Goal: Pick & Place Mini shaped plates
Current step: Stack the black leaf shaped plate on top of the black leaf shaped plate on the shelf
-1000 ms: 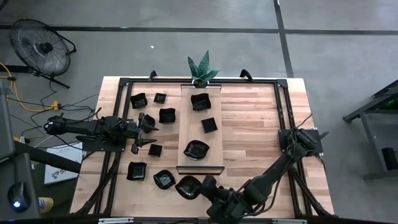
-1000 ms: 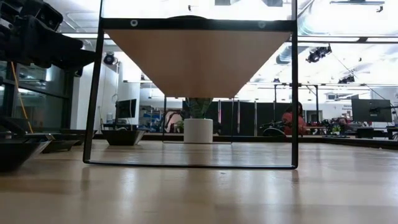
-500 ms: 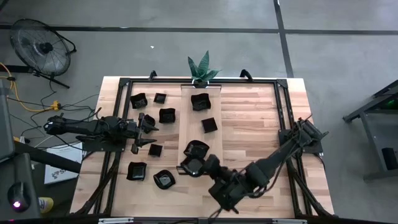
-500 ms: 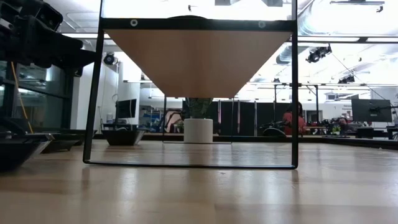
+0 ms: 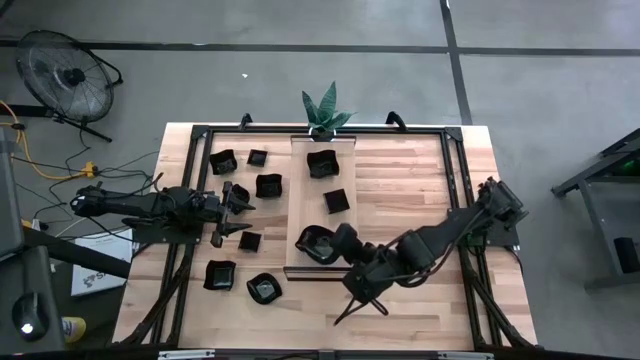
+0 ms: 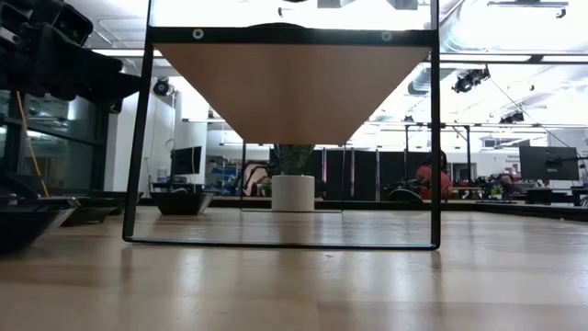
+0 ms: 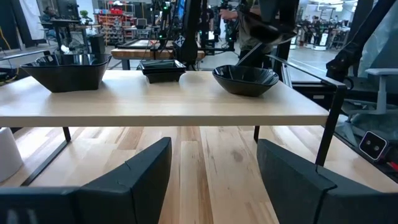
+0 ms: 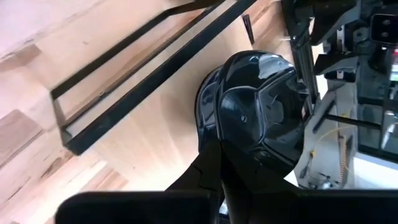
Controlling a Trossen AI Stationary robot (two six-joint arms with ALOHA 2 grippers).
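Two arms work beside the long pale wooden board (image 5: 322, 205). Above its near end, the right gripper (image 5: 335, 243) pinches a glossy black round plate (image 8: 258, 99), over another plate (image 5: 312, 240) lying there. Left of the board the left gripper (image 5: 238, 208) hangs spread among scattered small black plates (image 5: 268, 185).

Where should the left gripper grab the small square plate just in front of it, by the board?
Take the small square plate by its raised rim, straight down from above, one finger inside and one outside. It lies flat and low, so there is little side wall to pinch. The left gripper sits beside it, fingers open.
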